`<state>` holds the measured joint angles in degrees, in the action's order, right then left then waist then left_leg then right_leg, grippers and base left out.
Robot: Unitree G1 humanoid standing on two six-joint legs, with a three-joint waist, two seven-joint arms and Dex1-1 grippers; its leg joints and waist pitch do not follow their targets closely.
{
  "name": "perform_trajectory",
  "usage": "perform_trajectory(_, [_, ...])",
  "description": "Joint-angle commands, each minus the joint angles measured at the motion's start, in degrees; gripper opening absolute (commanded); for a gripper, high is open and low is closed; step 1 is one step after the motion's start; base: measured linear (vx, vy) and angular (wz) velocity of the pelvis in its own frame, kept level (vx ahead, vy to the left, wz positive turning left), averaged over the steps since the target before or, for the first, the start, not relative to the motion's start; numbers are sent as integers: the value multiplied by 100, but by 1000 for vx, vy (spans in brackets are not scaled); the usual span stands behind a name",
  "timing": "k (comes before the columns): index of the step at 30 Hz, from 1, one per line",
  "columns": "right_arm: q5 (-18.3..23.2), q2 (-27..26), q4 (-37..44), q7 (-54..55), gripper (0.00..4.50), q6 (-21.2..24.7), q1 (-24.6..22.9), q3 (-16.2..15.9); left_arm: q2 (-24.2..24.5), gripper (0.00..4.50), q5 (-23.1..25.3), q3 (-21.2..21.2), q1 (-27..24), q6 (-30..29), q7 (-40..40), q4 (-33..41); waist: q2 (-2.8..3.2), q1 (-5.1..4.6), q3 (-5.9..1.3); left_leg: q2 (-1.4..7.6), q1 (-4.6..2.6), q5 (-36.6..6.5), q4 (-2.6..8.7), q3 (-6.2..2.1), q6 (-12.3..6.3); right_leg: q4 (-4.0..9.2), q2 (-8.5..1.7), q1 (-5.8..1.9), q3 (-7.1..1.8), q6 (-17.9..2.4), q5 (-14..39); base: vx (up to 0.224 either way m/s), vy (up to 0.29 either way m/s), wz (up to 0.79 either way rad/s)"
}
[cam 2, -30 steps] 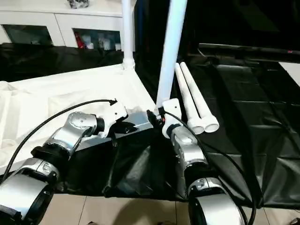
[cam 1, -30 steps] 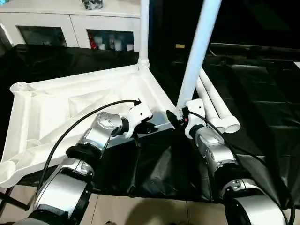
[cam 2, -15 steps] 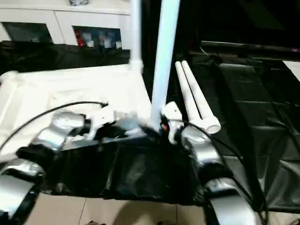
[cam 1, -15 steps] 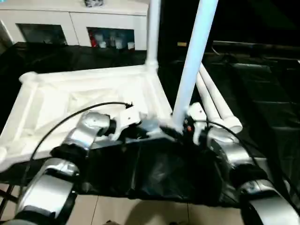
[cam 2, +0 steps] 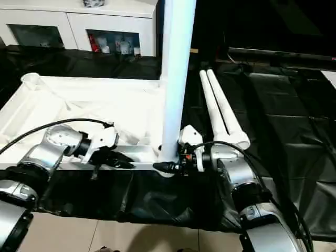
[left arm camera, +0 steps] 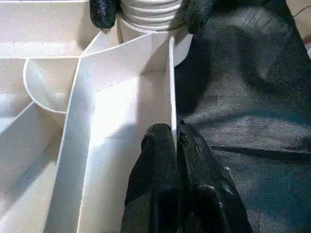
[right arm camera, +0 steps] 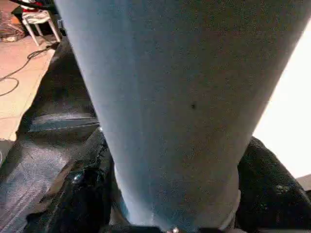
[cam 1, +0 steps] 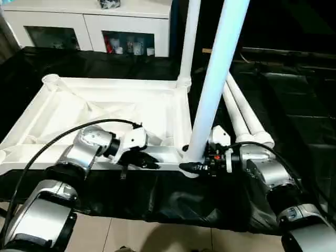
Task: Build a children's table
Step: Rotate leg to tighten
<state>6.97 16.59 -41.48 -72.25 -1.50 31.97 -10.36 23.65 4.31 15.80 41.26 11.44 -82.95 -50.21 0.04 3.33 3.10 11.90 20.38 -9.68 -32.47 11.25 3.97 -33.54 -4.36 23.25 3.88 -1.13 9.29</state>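
Observation:
The white tabletop [cam 1: 105, 83] lies upside down on black cloth, rim up. One white leg [cam 1: 189, 42] stands in its far right corner socket. A second leg [cam 1: 215, 79] stands upright at the near right corner. My right gripper [cam 1: 190, 167] reaches in from the right and is shut on this leg's base, with one black finger [right arm camera: 77, 194] on each side. My left gripper [left arm camera: 175, 133] is shut on the thin near rim of the tabletop, a short way left of that corner. Two more legs [cam 1: 244, 115] lie side by side on the cloth to the right.
The black cloth [cam 1: 294, 105] covers the low work surface and hangs over its near edge above a tiled floor. A white cabinet [cam 1: 89, 21] with glass doors stands behind. The upright legs rise out of the picture's top.
The tabletop has turned. My right forearm has swung round to lie level, and its fingers have closed in on the near leg's base. The left gripper has stayed shut on the rim.

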Motion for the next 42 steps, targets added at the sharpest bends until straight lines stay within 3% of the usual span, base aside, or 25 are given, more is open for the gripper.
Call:
perform_trajectory(1, [49,-80,85,7,275,236,-65,-51,-83,0,65,181,-37,-20,-84,103,42,8,-387,162,-57,-1528,328,-49,-229,346,-335,-302,-236,-1448,1284,0,0,0])
perform_trajectory(5, [-41,-393,-162,1096,273,220,-69,250,-337,0,152,71,65,-288,645,-5,48,4,-362,166,-72,-1645,341,-53,-141,374,-345,-273,-235,-1387,1578,0,0,0])
perform_trajectory(9, [-273,-678,-474,2290,272,133,18,401,-619,0,282,21,194,-556,1368,-157,32,-70,-322,124,-132,-2065,351,-99,84,485,-365,-216,-228,-1043,2634,0,0,0])
perform_trajectory(10, [-387,-935,-740,3242,272,77,129,518,-904,0,334,-17,294,-688,1913,-288,28,-94,-322,116,-141,-2106,350,-107,102,506,-366,-198,-226,-979,2763,0,0,0])
perform_trajectory(11, [-392,-949,-750,3280,272,75,134,520,-921,0,336,-17,298,-696,1934,-291,34,-115,-313,110,-146,-2144,347,-106,112,522,-360,-181,-224,-951,2837,0,0,0])
perform_trajectory(12, [-474,-1261,-935,4088,272,75,247,573,-1266,0,371,-12,378,-865,2392,-339,24,-154,-317,102,-128,-2190,348,-122,117,522,-358,-194,-212,-912,2922,0,0,0])
perform_trajectory(14, [-517,-1436,-993,4483,272,113,301,602,-1436,0,403,3,414,-949,2619,-347,42,-173,-318,94,-163,-2272,339,-123,88,570,-351,-166,-200,-850,3014,0,0,0])
perform_trajectory(19, [-721,-1828,-1213,5378,272,-45,514,613,-1707,0,528,92,475,-991,2971,-373,52,-193,-331,82,-129,-2298,350,-121,4,578,-342,-171,-197,-815,2865,0,0,0])
perform_trajectory(20, [-732,-1866,-1267,5435,307,-187,555,635,-1727,0,556,94,485,-974,3025,-384,54,-189,-336,85,-132,-2285,347,-115,-16,575,-347,-166,-207,-844,2779,0,0,0])
perform_trajectory(21, [-652,-1885,-1287,5382,307,-248,579,704,-1722,0,564,87,490,-957,3031,-392,57,-191,-336,85,-124,-2298,348,-112,-37,569,-342,-172,-207,-859,2721,0,0,0])
perform_trajectory(22, [-536,-1892,-1290,5289,341,-274,599,793,-1699,0,561,83,487,-900,2990,-395,58,-184,-342,88,-120,-2281,350,-110,-64,562,-343,-179,-211,-883,2637,0,0,0])
perform_trajectory(25, [-398,-1794,-1223,4892,349,-308,604,859,-1568,0,525,75,432,-763,2756,-365,62,-179,-349,98,-99,-2222,359,-107,-95,529,-335,-199,-221,-963,2396,0,0,0])
perform_trajectory(28, [-404,-1571,-1159,4375,376,-329,575,766,-1369,0,513,93,342,-618,2432,-309,66,-177,-373,108,-64,-2031,355,-96,-149,466,-338,-243,-235,-1138,1880,0,0,0])
perform_trajectory(31, [-353,-1137,-928,3325,376,-353,403,562,-1065,0,394,97,200,-426,1871,-194,56,-158,-393,105,-35,-1814,329,-74,-264,422,-336,-302,-231,-1288,1480,0,0,0])
perform_trajectory(33, [-333,-1041,-872,3106,376,-369,366,526,-1002,0,345,90,172,-377,1731,-164,62,-117,-408,125,-30,-1493,301,-36,-381,363,-329,-310,-233,-1446,1032,0,0,0])
perform_trajectory(36, [-272,-923,-768,2791,376,-330,316,486,-916,0,285,76,144,-358,1545,-126,59,-88,-419,136,-12,-1220,293,-32,-448,314,-325,-333,-226,-1524,717,0,0,0])
perform_trajectory(40, [-110,-299,-290,1068,376,-269,51,132,-514,0,183,44,89,-255,808,-129,63,-53,-405,143,-24,-1401,299,-45,-485,340,-312,-343,-212,-1498,961,0,0,0])
perform_trajectory(42, [-108,-191,-244,797,376,-233,28,61,-456,0,187,52,92,-223,708,-151,69,-55,-383,155,-35,-1525,313,-40,-451,363,-321,-314,-219,-1487,1172,0,0,0])
